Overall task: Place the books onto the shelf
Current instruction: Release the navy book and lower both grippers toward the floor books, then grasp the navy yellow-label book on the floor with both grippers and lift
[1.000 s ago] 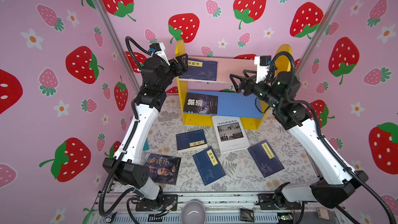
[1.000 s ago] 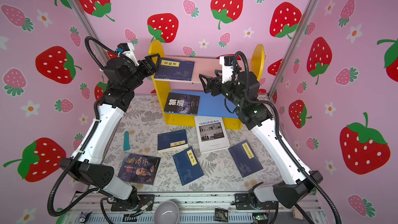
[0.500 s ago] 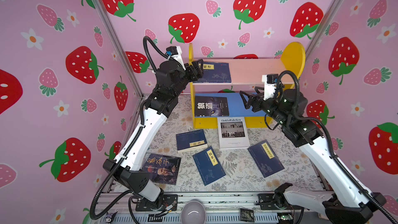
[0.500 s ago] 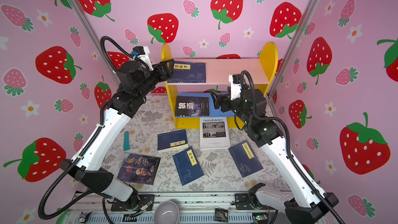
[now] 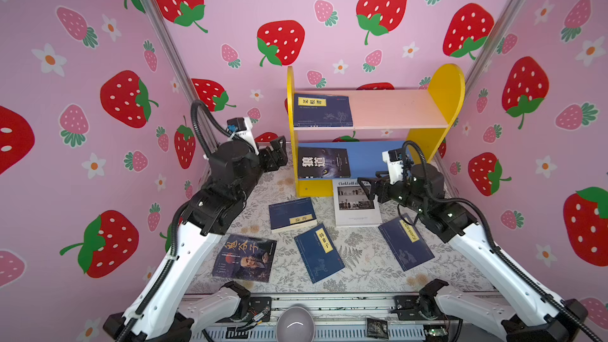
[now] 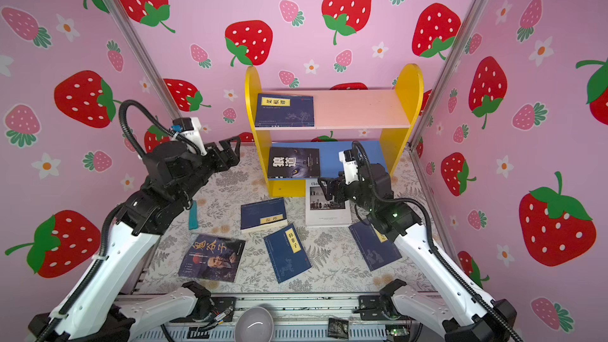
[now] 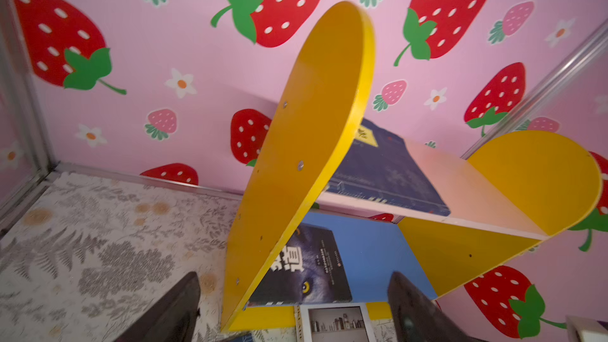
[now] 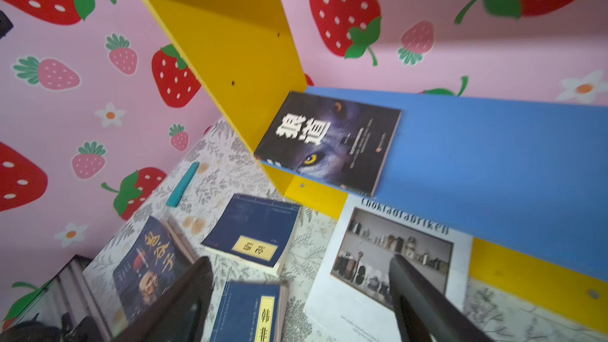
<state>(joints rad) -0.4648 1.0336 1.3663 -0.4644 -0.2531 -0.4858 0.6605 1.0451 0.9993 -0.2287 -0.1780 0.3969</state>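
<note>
The shelf (image 5: 441,93) is stood at the back. A navy bk (image 5: 322,110) is laid flat at the left end of its pink upper board, and the wolf-eye bk (image 5: 324,162) at the left of the blue lower board. On the leaf-print surface (image 5: 362,258) are spread the white bk (image 5: 357,208), just in front of the shelf, three loose navy bks (image 5: 291,214) (image 5: 319,253) (image 5: 406,241) and the portrait bk (image 5: 245,258). Strawberry-print walls (image 5: 230,11) are seen all round. The left pincer (image 5: 278,156) is held wide and empty beside the shelf's left panel. The right pincer (image 5: 368,189) is held wide and empty over the white bk.

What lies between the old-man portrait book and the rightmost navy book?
One tilted navy book with a yellow label, touching neither the portrait book nor the rightmost navy book, seen in both top views.
</note>
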